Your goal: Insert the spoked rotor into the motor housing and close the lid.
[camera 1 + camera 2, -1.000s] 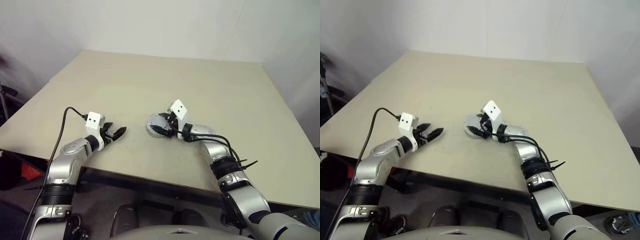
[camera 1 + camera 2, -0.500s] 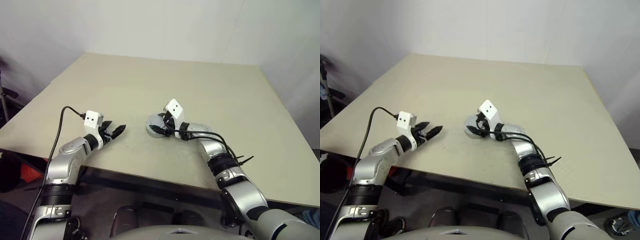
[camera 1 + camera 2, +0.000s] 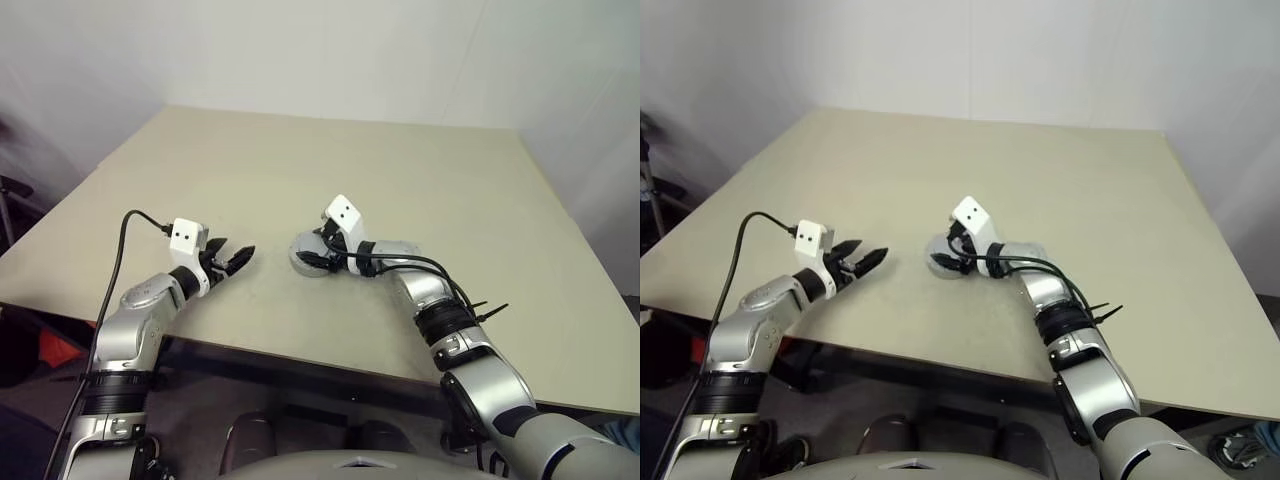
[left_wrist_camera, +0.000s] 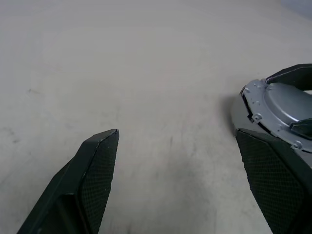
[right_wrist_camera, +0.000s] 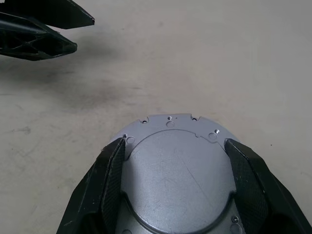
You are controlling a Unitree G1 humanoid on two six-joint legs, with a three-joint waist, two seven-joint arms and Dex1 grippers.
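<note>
Nearest to us, the left tool [image 3: 232, 264] hovers just above the tabletop [image 3: 420, 180] close to its front edge, with its two black fingers [image 4: 95, 168] spread wide and nothing between them. It points toward the middle of the tabletop, where the work is.

A little farther in, near the centre of the tabletop, the right tool [image 5: 178, 168] reaches forward and to the left. Its fingers [image 5: 114, 173] stand on both sides of a round silvery lid [image 5: 178, 165], touching its edge, so we see it gripping the lid. The lid is flat, with small holes along its rim, and it lies low on the tabletop. We cannot tell if the motor housing is under it. Beyond it the tabletop runs to the white wall [image 3: 330, 50].
</note>
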